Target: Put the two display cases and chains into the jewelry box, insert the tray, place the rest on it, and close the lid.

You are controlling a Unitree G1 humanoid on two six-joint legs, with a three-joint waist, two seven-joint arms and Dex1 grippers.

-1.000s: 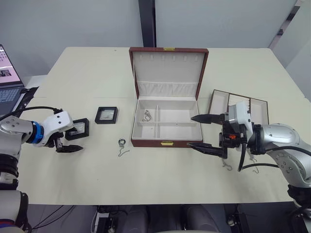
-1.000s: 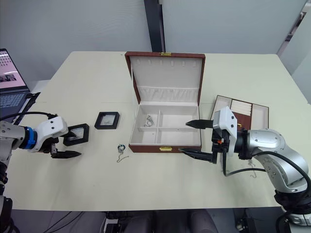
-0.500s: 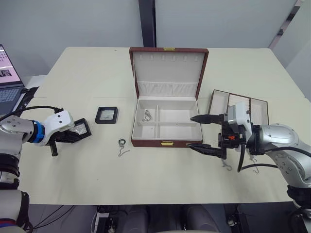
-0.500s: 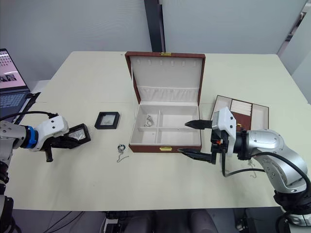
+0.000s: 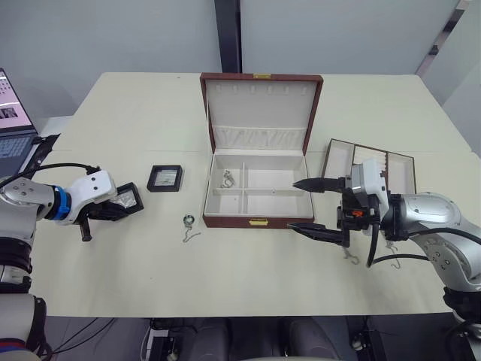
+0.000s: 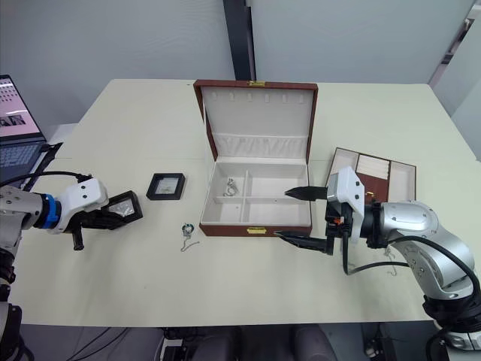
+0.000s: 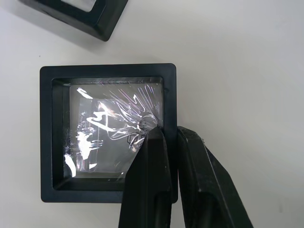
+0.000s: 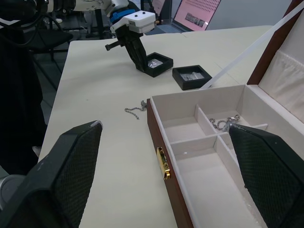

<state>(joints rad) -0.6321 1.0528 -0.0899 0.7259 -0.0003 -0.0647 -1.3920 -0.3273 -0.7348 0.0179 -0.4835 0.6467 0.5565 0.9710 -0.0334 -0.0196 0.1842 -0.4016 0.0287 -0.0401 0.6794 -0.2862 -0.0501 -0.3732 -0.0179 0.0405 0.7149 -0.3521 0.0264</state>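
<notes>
Pale cream worktop (image 5: 135, 256), grey wall behind, laptop (image 5: 11, 124) at its far left edge.

Nearest: left hand (image 5: 113, 210) clamped on the near rim of one display case (image 5: 125, 199), one finger inside the frame, one outside, as the left wrist view shows. Case flat on the worktop. Probably pinched by the rim so the clear centre takes no load on the way to the jewelry box (image 5: 258, 197). Second display case (image 5: 164, 177) flat, just beyond that hand toward the box. Small chain (image 5: 189, 226) loose on the worktop between hand and box front.

Right hand (image 5: 314, 207) spread wide, holding nothing, poised at the box's right front corner; likely waiting.

Box open, lid (image 5: 260, 110) upright. Four cream cells; one chain (image 5: 228, 178) in the cell farthest from the right hand, others bare.

Tray (image 5: 372, 167) behind the right hand, outside the box. Straighter chains (image 5: 349, 254) just beside that hand.
</notes>
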